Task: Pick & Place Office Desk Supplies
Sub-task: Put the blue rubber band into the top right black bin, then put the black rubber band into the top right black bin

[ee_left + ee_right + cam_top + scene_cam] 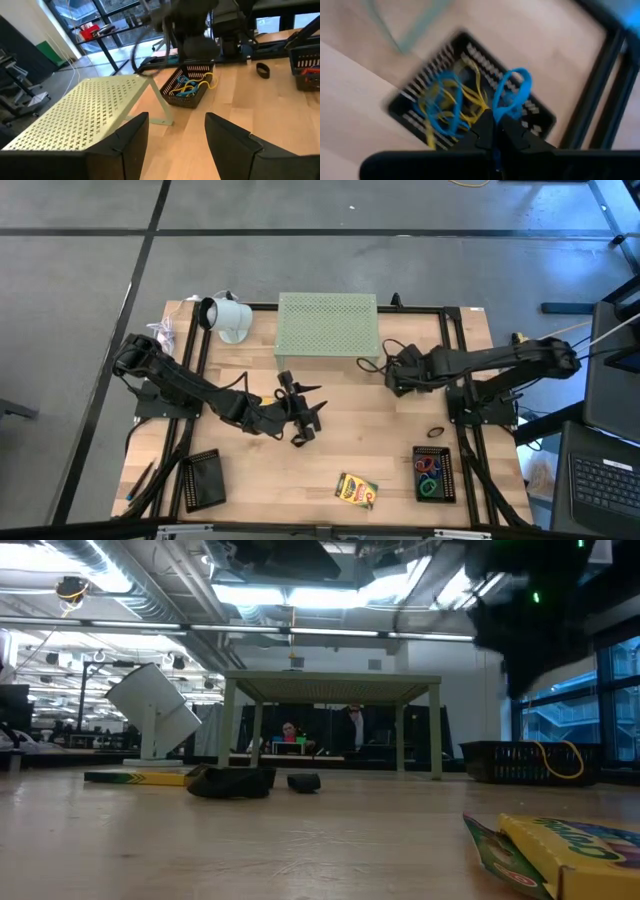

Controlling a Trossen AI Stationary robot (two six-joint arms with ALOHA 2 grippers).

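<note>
A blue rubber-band loop (512, 95) hangs pinched in the closed right gripper (493, 131) above the small black basket (470, 95) beside the stand. It should probably be lowered well inside before release. The left gripper (175, 135) waits open at mid-table.

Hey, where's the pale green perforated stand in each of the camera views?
High view: pale green stand, far edge of table, middle.
Low view: centre background, standing on its legs.
Left wrist view: lower left, perforated top close up.
Right wrist view: only a blurred green strip, possibly its leg.
Shared landmark: black basket of blue and yellow bands beside it.
</note>
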